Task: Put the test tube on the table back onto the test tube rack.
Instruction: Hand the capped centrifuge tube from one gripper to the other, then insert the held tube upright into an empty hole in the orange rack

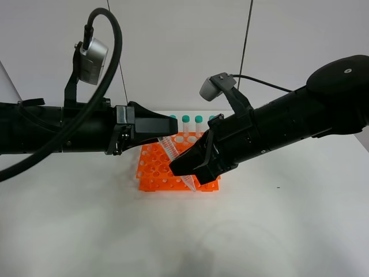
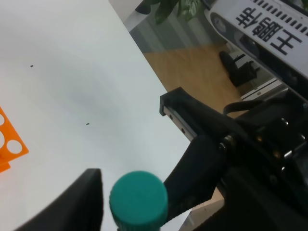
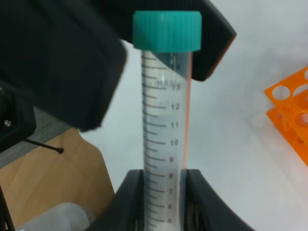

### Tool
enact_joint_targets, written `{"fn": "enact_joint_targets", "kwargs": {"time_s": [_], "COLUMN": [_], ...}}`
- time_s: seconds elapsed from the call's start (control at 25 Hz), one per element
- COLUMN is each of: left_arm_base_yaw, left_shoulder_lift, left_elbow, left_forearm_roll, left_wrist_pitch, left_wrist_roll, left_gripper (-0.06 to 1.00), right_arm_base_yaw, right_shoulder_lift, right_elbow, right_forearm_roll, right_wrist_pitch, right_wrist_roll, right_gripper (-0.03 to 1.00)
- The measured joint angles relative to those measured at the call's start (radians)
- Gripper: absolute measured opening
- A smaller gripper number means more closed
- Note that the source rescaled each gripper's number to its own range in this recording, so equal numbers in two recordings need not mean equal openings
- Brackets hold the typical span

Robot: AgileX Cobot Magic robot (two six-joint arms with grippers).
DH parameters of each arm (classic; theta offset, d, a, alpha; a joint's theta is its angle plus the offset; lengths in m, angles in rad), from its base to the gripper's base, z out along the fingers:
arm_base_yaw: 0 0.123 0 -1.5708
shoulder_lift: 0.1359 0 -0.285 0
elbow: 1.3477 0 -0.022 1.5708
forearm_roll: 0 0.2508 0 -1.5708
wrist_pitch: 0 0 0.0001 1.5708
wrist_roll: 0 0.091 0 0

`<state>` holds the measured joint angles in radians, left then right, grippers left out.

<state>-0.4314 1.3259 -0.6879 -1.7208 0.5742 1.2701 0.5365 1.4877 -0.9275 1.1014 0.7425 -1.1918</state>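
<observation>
The right jaws are clamping the test tube (image 3: pixel 162 144); the left jaws are standing apart around its cap (image 2: pixel 138 197).

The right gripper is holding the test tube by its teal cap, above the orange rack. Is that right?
Not quite. The right gripper is holding the test tube by its lower body, not by its teal cap, which sits clear of its fingers at the far end. The right wrist view shows this. The tube is above the orange rack.
</observation>
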Motion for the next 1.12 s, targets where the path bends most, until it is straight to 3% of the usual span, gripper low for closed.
{"fn": "enact_joint_targets", "kwargs": {"time_s": [0.12, 0.24, 0.56, 0.6, 0.68, 0.72, 0.76, 0.8, 0.92, 1.12], "left_arm_base_yaw": [0.0, 0.0, 0.0, 0.0, 0.0, 0.0, 0.0, 0.0, 0.0, 0.0], "left_shoulder_lift": [0.0, 0.0, 0.001, 0.001, 0.001, 0.001, 0.001, 0.001, 0.001, 0.001], "left_elbow": [0.0, 0.002, 0.002, 0.002, 0.002, 0.002, 0.002, 0.002, 0.002, 0.002], "left_forearm_roll": [0.0, 0.002, 0.003, 0.004, 0.004, 0.004, 0.004, 0.004, 0.004, 0.004], "left_wrist_pitch": [-0.001, -0.018, -0.019, -0.019, -0.007, -0.005, -0.004, -0.004, -0.004, -0.004], "left_wrist_roll": [-0.002, -0.005, -0.006, -0.006, -0.006, -0.006, -0.006, -0.006, -0.009, -0.019], "left_gripper": [0.45, 0.0, 0.0, 0.0, 0.0, 0.0, 0.0, 0.0, 0.0, 0.0], "right_arm_base_yaw": [0.0, 0.0, 0.0, 0.0, 0.0, 0.0, 0.0, 0.0, 0.0, 0.0], "right_shoulder_lift": [0.0, 0.0, 0.0, 0.0, 0.0, 0.0, 0.0, 0.0, 0.0, -0.019], "right_elbow": [0.0, 0.0, 0.0, 0.0, 0.0, 0.0, 0.0, 0.0, 0.0, 0.0], "right_forearm_roll": [0.0, 0.002, 0.003, 0.003, 0.001, 0.001, 0.001, 0.001, -0.003, -0.02], "right_wrist_pitch": [0.0, 0.003, 0.002, 0.0, -0.004, -0.011, -0.018, -0.023, -0.027, -0.014], "right_wrist_roll": [-0.001, -0.001, -0.016, -0.021, -0.036, -0.041, -0.045, -0.045, -0.046, -0.038], "right_gripper": [0.02, 0.02, 0.03, 0.09, 0.4, 0.63, 0.78, 0.86, 0.97, 0.99]}}
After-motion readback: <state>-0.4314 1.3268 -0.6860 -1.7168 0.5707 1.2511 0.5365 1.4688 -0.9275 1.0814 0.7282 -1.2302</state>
